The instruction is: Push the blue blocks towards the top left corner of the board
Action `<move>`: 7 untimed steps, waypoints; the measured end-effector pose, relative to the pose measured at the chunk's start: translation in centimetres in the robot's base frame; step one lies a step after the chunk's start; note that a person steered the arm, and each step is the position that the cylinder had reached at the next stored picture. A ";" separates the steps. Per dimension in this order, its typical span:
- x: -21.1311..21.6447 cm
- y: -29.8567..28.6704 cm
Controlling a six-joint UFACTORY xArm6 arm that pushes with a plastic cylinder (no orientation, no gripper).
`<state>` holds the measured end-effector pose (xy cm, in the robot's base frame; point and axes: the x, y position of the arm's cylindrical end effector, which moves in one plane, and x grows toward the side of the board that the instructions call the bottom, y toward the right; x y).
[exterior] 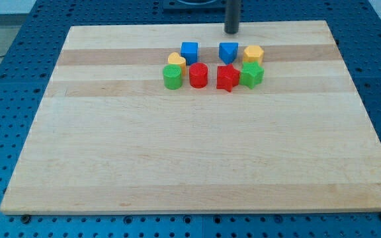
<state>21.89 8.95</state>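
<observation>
Both blues sit mid-board near the top: blue cube (189, 51) and another blue block (228, 51), flanked by yellow block (253, 54). Neither looks near the top-left corner. My tip (231, 30), a bare rod with no jaws, hovers just behind the right one.

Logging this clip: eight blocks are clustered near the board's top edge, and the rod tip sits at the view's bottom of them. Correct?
Not quite. In the camera view my tip sits toward the view's top of the cluster, just behind the right blue block. The cluster of eight is right.

Blue perforated table (18, 46); even light
</observation>
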 end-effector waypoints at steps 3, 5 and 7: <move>2.5 5.2; 7.4 6.5; 7.9 -4.6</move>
